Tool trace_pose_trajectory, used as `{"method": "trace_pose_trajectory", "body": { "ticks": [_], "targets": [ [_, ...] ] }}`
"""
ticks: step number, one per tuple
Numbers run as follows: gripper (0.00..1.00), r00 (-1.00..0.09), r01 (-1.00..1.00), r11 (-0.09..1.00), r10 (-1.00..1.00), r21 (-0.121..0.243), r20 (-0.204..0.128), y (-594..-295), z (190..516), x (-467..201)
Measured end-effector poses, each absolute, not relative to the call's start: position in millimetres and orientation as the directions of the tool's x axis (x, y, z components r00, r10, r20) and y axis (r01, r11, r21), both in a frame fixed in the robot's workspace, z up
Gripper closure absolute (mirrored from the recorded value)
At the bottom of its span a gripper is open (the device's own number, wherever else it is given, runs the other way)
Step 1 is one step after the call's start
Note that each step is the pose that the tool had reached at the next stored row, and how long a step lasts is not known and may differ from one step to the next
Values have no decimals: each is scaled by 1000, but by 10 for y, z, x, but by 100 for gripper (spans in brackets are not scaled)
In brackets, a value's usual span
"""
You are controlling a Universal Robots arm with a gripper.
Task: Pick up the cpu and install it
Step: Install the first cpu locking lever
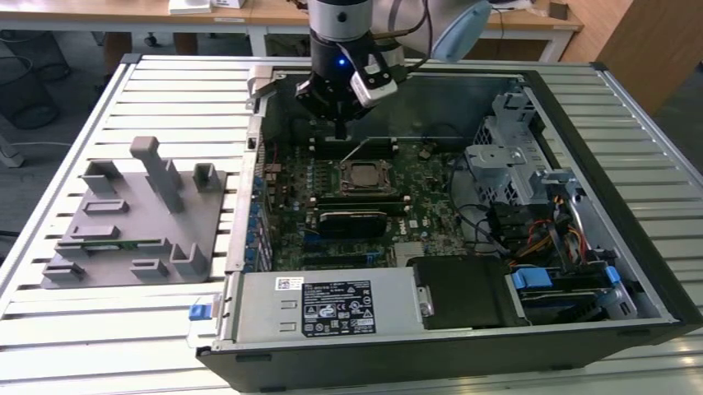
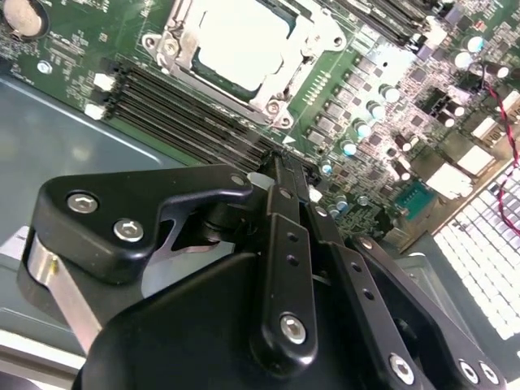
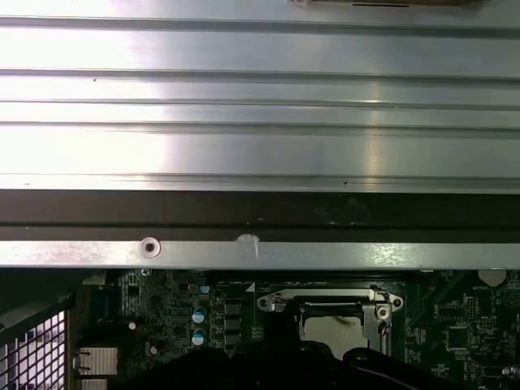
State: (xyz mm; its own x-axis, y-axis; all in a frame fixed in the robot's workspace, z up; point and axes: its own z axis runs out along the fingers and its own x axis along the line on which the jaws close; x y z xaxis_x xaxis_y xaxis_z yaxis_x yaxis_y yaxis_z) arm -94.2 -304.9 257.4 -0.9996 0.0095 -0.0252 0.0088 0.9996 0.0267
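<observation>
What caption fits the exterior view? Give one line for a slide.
Gripper poised inside the open PC case, just beyond the cpu seated in its motherboard socket.

My gripper [image 1: 339,130] hangs inside the open computer case [image 1: 615,271], above the far edge of the motherboard [image 1: 423,177]. The cpu [image 1: 365,175] sits in its socket just nearer than my fingertips, silver lid up. Grey fixture blocks [image 1: 127,218] stand on the slatted table [image 1: 66,329] at the exterior view's left, well apart from the case. Power supply [image 1: 324,306] lies along the near wall.
</observation>
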Motion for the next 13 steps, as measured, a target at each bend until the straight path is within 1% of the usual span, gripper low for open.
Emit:
{"method": "trace_pose_trajectory", "body": {
  "ticks": [5, 7, 8, 11, 13],
  "targets": [
    [89, -1000, 9, 1000, 9, 28, -25, -3050, 2570, -914],
    [89, -1000, 8, 999, 9, 36, -25, -3052, 2567, -914],
    [89, -1000, 8, 999, 10, 46, -25, -3054, 2566, -914],
    [89, -1000, 8, 996, 11, 94, -25, -3063, 2561, -914],
    [89, -1000, 8, 995, 11, 104, -25, -3075, 2555, -914]
  ]
}}
